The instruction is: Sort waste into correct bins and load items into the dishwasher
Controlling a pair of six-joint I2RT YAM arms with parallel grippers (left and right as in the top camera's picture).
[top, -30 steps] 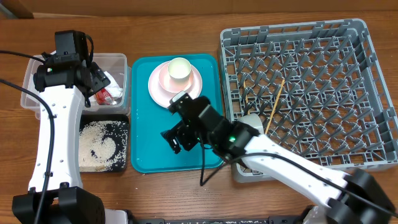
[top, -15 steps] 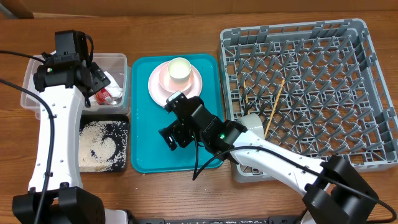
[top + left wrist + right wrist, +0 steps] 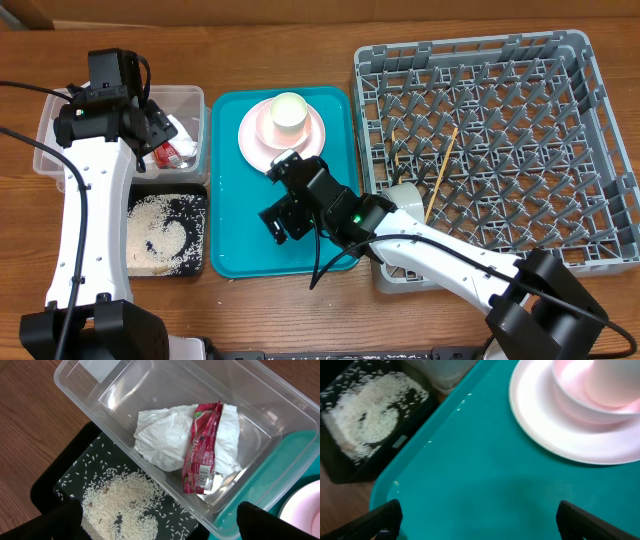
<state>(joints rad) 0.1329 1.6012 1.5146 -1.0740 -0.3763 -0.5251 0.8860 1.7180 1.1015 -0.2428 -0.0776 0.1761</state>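
My left gripper (image 3: pixel 160 125) is open and empty above the clear tub (image 3: pixel 50 135). The tub holds the crumpled white napkin (image 3: pixel 162 437) and the red wrapper (image 3: pixel 202 450). The black tray (image 3: pixel 196 215) in front of it holds the rice grains (image 3: pixel 150 235). My right gripper (image 3: pixel 280 220) is open and empty, low over the bare teal tray (image 3: pixel 485 475). The pink plate (image 3: pixel 255 135) with the cream cup (image 3: pixel 288 110) on it lies at the tray's far end. The chopsticks (image 3: pixel 440 170) and a pale bowl (image 3: pixel 405 195) are in the grey dish rack (image 3: pixel 480 60).
A few stray rice grains lie on the teal tray's left side (image 3: pixel 462 402). The rack fills the right half of the wooden table (image 3: pixel 270 60). The right arm stretches from the table's front right across the rack's front left corner.
My right arm has shifted slightly over the teal tray, its gripper still open and empty. The left arm has not moved.
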